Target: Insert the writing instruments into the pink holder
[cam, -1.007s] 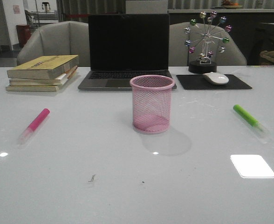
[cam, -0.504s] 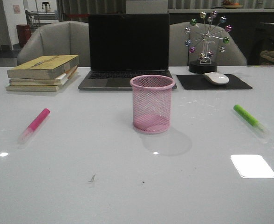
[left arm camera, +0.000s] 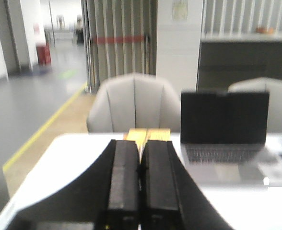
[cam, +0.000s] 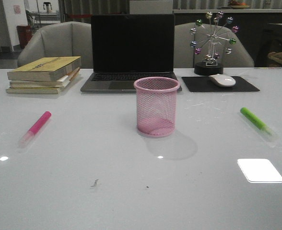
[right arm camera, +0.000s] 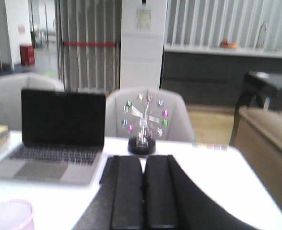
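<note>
Nothing is being moved: across the last second the front view is unchanged. The round pink wire-mesh holder (cam: 156, 106) is standing empty mid-table, the hot pink highlighter (cam: 35, 127) lying well left, the lime green highlighter (cam: 257, 123) well right. The left gripper (left arm camera: 140, 179) and right gripper (right arm camera: 143, 189) are being held nearly closed, empty, so the task is not yet begun.

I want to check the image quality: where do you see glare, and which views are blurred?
Front view: sharp, with a bright rectangular glare patch on the table near the green highlighter, and the pink holder casts a soft shadow. Left wrist view and right wrist view: both are soft and blurred, the background most.
</note>
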